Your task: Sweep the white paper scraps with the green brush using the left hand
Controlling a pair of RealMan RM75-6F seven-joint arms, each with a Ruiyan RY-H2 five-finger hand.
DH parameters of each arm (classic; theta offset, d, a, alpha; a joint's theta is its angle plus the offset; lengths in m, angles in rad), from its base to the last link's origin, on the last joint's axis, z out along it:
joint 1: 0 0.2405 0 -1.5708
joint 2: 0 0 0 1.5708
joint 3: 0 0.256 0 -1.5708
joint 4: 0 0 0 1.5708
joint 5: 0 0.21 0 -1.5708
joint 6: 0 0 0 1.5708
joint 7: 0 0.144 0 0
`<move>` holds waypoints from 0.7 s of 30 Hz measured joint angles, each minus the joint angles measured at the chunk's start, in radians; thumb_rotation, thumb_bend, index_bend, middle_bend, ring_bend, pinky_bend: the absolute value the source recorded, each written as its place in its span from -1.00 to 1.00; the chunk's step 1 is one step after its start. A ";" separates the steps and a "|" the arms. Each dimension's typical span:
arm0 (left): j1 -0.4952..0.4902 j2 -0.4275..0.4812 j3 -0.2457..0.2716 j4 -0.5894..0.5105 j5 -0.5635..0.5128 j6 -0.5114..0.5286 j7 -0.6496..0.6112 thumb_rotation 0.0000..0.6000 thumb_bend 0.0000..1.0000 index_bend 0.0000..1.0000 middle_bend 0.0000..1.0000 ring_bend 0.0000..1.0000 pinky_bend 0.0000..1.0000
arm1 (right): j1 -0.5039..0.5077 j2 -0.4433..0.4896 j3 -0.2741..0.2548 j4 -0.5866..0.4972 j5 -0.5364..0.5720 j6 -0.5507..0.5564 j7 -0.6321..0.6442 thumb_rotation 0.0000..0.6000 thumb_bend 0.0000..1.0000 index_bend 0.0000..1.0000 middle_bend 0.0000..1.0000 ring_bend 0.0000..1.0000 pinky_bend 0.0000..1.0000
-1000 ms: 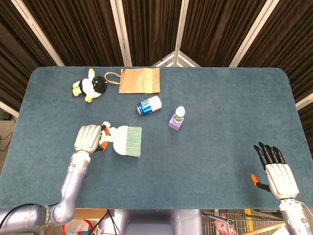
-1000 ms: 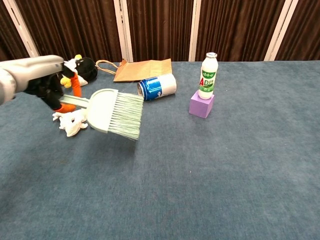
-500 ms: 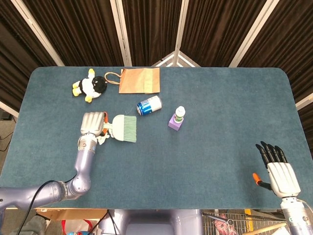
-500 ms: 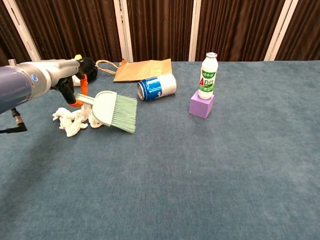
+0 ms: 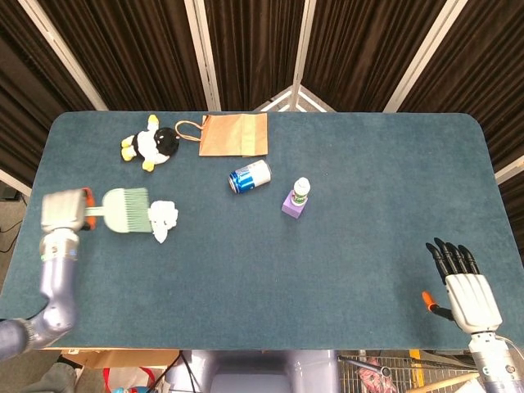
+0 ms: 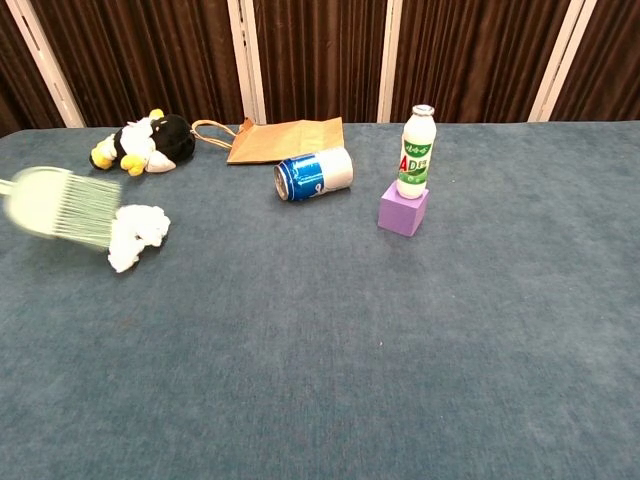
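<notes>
The left hand [image 5: 64, 211] grips the handle of the green brush [image 5: 124, 210] at about 9 o'clock on the tabletop [image 5: 344, 246], bristles pointing toward 3 o'clock and meeting the white paper scraps [image 5: 161, 219], a placement that lets a stroke push the clump across the cloth. The brush appears blurred in the chest view, suggesting motion. The right hand [image 5: 465, 284] rests near 4 o'clock, well apart from the work, empty with fingers extended, presumably parked because the task assigns sweeping to the left.
</notes>
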State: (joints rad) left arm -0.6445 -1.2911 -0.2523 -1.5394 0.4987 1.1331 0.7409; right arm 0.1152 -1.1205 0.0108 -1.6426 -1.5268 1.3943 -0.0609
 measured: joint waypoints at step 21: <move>-0.047 -0.048 -0.008 -0.163 0.095 -0.004 -0.093 1.00 0.57 0.34 1.00 1.00 1.00 | 0.007 -0.009 0.005 0.005 0.009 -0.012 -0.007 1.00 -0.36 -1.00 -1.00 -1.00 -0.98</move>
State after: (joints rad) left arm -0.6919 -1.3389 -0.2601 -1.7026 0.5935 1.1287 0.6474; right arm 0.1227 -1.1299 0.0159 -1.6371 -1.5176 1.3823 -0.0677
